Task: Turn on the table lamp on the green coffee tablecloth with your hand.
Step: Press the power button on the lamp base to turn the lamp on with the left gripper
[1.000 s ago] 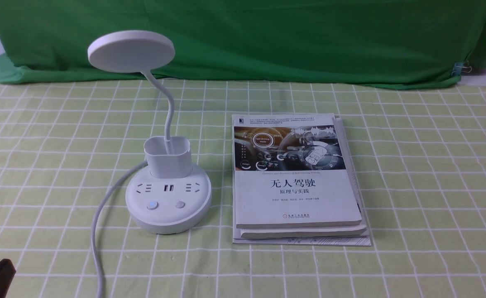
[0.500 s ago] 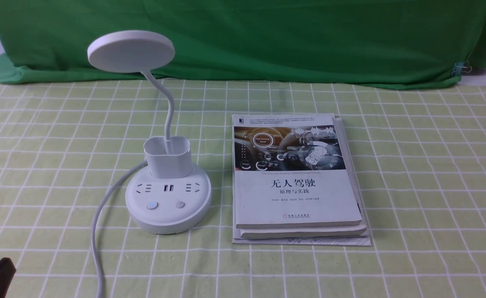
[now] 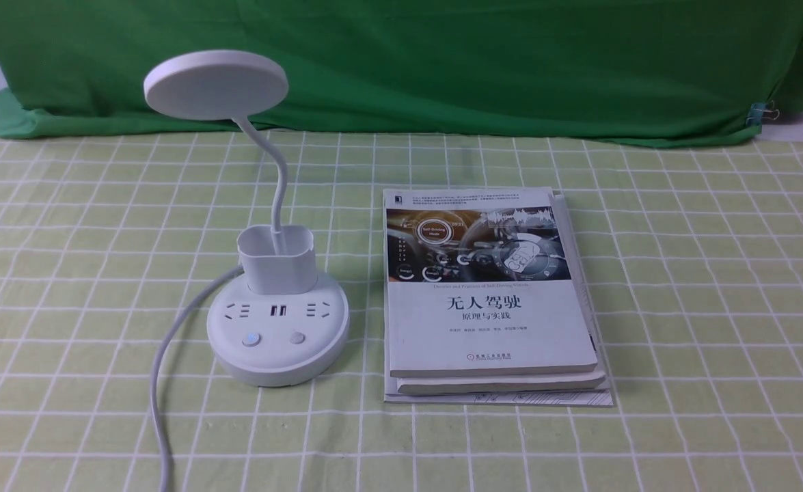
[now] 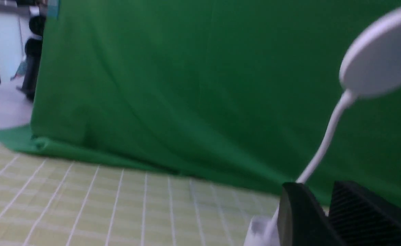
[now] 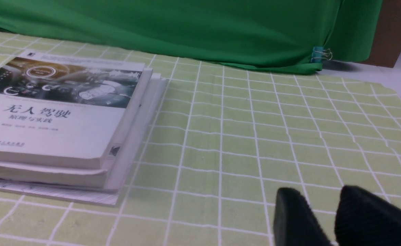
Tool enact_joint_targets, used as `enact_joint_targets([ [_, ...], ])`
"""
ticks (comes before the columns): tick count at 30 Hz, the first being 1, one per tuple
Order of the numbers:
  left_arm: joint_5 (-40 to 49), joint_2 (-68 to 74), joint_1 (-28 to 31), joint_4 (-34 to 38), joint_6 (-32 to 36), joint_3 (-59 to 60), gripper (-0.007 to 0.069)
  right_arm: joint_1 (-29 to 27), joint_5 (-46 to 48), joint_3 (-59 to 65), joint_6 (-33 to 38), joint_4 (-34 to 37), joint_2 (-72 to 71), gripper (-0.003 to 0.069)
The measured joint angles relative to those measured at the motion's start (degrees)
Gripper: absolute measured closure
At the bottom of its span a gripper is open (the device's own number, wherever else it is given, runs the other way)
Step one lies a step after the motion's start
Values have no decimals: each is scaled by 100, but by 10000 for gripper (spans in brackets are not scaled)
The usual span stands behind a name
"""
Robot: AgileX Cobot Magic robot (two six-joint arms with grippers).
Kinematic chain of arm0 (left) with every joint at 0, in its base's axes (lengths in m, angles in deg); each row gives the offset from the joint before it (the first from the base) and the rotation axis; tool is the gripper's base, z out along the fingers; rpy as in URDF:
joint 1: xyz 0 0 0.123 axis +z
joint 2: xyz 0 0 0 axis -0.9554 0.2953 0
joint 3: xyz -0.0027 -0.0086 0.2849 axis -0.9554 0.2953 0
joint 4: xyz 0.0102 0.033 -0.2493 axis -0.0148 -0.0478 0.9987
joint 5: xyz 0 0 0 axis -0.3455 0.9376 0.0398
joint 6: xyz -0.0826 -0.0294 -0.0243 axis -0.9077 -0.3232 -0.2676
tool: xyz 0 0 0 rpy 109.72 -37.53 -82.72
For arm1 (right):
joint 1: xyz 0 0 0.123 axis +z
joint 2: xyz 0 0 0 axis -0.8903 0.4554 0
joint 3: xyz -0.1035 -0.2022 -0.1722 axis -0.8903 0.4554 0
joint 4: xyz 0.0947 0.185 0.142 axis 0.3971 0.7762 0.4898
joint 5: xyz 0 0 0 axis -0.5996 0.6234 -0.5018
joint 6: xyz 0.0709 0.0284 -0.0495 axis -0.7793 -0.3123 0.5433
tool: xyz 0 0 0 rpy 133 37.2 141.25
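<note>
One lamp (image 3: 279, 307) stands upright, its neck (image 3: 280, 178) curving left.

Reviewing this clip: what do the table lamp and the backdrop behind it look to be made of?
Table lamp: smooth matte white plastic, judging by its evenly moulded base and cup; the bendy neck may have a coated metal core.
Backdrop: dull green fabric, as its soft folds show; fibre unclear.

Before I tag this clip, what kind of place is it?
Likely a robot test setup: a green cloth backdrop, a lamp and books arranged on a gridded tablecloth.
</note>
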Motion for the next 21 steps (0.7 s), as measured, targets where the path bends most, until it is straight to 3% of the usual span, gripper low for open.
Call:
enact_joint_targets([
  [5,258,315,0,62,-75,-419,493,0,0,0,0,0,0,414],
  [11,2067,2036,0,14,-66,-2230,486,0,0,0,0,0,0,414],
  [15,3198,3260,0,-56,408,-2821,480,0,0,0,0,0,0,414],
  [19,3020,4147,0,24,586,-2892,475,0,0,0,0,0,0,414],
  [21,2745,4670,0,412,593,-2911,473,0,0,0,0,0,0,414],
])
